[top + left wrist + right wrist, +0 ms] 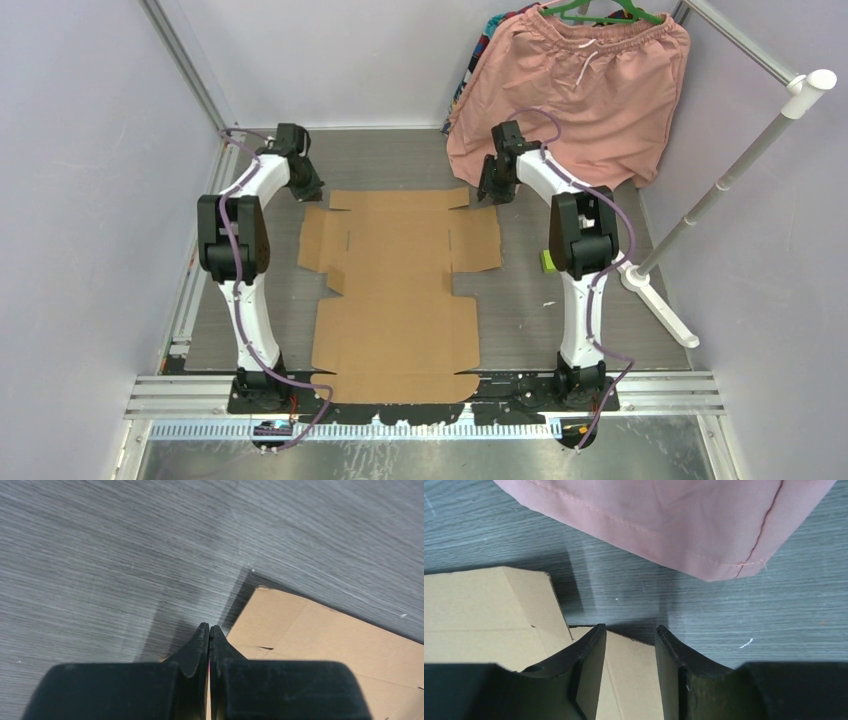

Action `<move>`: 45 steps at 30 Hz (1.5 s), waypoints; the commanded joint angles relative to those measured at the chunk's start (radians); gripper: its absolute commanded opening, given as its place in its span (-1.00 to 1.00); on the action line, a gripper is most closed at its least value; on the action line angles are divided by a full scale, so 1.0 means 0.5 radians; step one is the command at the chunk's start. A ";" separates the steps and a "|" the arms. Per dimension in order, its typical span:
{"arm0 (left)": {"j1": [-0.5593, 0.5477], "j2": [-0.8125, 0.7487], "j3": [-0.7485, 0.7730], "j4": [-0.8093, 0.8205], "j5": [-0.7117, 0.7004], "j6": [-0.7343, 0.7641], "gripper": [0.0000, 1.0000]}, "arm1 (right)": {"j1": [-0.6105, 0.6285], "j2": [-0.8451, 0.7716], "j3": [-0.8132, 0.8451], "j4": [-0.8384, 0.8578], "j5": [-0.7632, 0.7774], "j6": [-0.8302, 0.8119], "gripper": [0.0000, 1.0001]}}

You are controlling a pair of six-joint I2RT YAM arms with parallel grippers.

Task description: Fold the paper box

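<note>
The paper box (400, 290) is a flat brown cardboard sheet with flaps, lying on the grey table between the two arms. My left gripper (308, 190) is at the sheet's far left corner. In the left wrist view its fingers (209, 626) are pressed together, with the cardboard corner (325, 635) just to their right and nothing visibly pinched. My right gripper (492, 192) is at the far right corner. In the right wrist view its jaws (629, 628) stand apart over a cardboard flap (479, 610), whose edge shows between them.
Pink shorts (575, 90) hang from a green hanger at the back right, and their hem (664, 520) is just beyond the right gripper. A white rack pole (740, 160) slants down to a foot on the table's right side. A small green object (548, 261) sits by the right arm.
</note>
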 commanded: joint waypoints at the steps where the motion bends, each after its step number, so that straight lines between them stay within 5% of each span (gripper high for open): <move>1: 0.006 0.030 0.083 -0.022 -0.044 0.065 -0.98 | 0.007 0.023 0.082 0.034 -0.028 0.002 -0.07; 45: 0.038 0.149 0.030 0.281 0.320 0.035 -0.98 | 0.027 0.149 0.282 0.098 -0.208 -0.068 -0.07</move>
